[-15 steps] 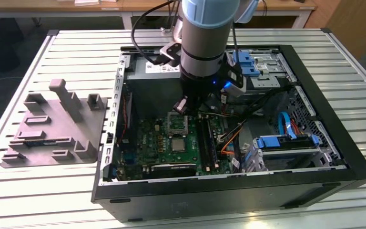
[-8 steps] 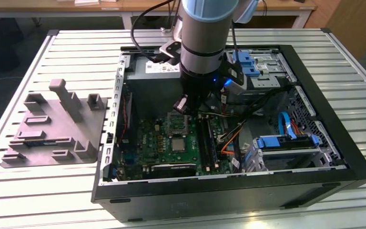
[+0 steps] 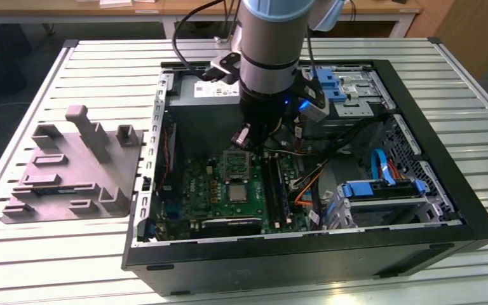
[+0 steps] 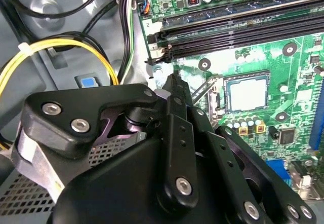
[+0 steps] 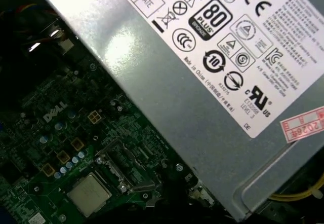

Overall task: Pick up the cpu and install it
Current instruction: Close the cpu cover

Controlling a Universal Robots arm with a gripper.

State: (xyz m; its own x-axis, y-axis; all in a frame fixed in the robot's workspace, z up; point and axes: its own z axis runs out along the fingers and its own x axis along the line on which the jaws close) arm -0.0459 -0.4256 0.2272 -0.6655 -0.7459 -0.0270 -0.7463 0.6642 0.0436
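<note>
1. Arm pos.: the arm (image 3: 269, 51) reaches down into the open PC case (image 3: 447, 190), which lies on its side on a slatted table (image 3: 100, 267). In the exterior view the gripper (image 3: 257, 143) hangs over the motherboard (image 3: 214, 190), just in front of the power-supply box (image 3: 206, 111).

2. Claw state: in the second wrist view the gripper's black linkages (image 4: 177, 148) converge to a narrow tip. The claw is closed. Nothing is seen held.

3. Cpu loc.: the cpu (image 3: 238, 190) sits flat in the socket on the board, silvery top up. In the exterior view it lies at approx. 6 o'clock from the gripper, near but apart from it. It also shows in both wrist views (image 4: 248, 93) (image 5: 89, 193). The socket frame (image 3: 237, 164) stands tilted up at approx. 12 o'clock of the cpu in the exterior view, between cpu and gripper; it is seen hinged open in the first wrist view (image 5: 126, 171).

4. Surroundings: memory slots (image 4: 238, 29) run beside the socket. Yellow cables (image 4: 55, 49) loop near the gripper body. A grey plastic block w/ upright posts (image 3: 70, 168) rests on the table at approx. 9 o'clock of the case in the exterior view, well apart from the arm.
</note>
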